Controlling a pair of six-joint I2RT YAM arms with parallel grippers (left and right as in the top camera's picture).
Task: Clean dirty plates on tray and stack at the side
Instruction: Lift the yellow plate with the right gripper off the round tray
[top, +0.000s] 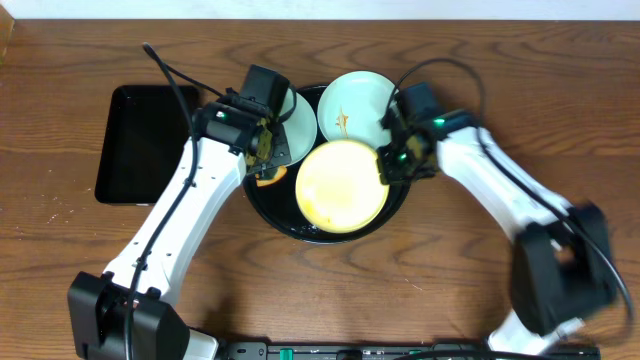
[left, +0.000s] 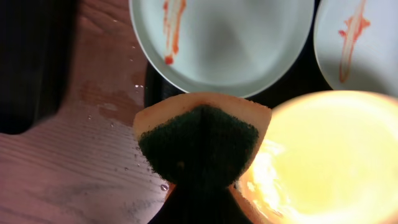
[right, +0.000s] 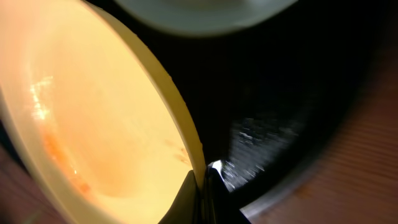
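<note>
Brown wood makes the desk (top: 60, 300), the largest thing in view. In its middle lies the round black tray (top: 268, 218), and a smaller rectangular black tray (top: 145, 145) lies near it on the left side. Two plates are inside the round tray, and the yellow one is held up over it. The yellow plate (top: 342, 185) is at the front and it overlaps a little the two others behind it. The right blue-green plate (top: 355, 105) shows an orange-brown sauce streak. The left blue-green plate (top: 298, 125) is partly covered by the left arm in the overhead view, and the left wrist view shows a streak on it also. The yellow plate has only faint orange marks near its rim. An orange sponge (left: 202, 140) with a dark green face is over the left edge of the round tray, just beside the yellow plate. The left tool (top: 265, 150) is closed on this sponge and holds it folded. The right tool (right: 202, 186) is almost fully closed, with its two fingers pinching the right rim of the yellow plate. Small water drops lie on the desk beside the round tray.
</note>
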